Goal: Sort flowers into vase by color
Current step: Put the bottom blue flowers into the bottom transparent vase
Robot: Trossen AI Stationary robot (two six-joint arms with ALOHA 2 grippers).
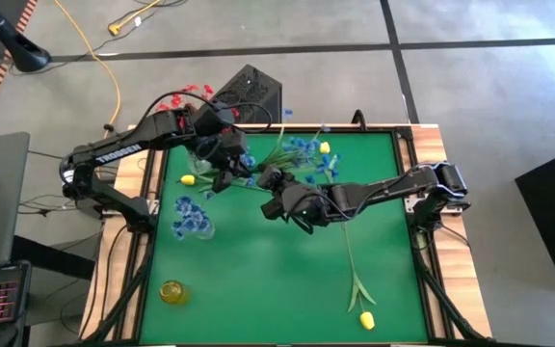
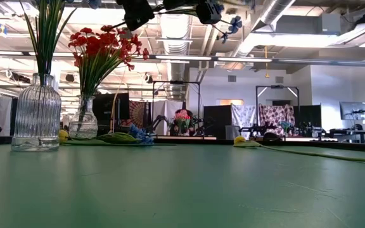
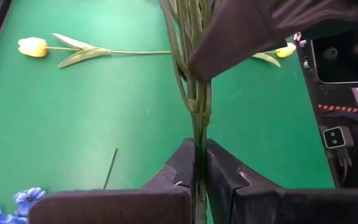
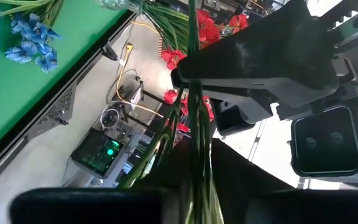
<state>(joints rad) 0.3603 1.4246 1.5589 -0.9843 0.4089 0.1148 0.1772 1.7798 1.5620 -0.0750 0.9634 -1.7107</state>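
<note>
Near the middle of the high view, slightly above centre, the two dark arms meet over the green table [image 1: 277,280], both on one bundle of green stems. The left gripper [image 1: 222,175] reaches in from the upper left of the frame, and its wrist view shows its two fingers [image 3: 182,171] pressed tight against the green stems [image 3: 197,106], jaws closed with the stems clamped between them. The right gripper [image 1: 276,185] comes in from the right side of the frame to the same bundle; in its own wrist view the stems run between its fingers, but whether its jaws grip them or stand slightly apart cannot be told. Blue blossoms [image 1: 304,146] spread just above the grippers in the high view. At the upper left of the table the red flowers [image 2: 100,41] stand in a clear vase [image 2: 84,120], and in the low view a ribbed glass vase [image 2: 37,114] with green stems stands to its left. More blue flowers [image 1: 189,214] show at the left of the mat. One yellow tulip [image 1: 366,319] lies at the lower right of the mat, another yellow bud [image 1: 188,179] lies left of the left gripper, and a third [image 1: 325,147] sits among the blue blossoms. A small yellow glass [image 1: 171,291] stands at the lower left.
</note>
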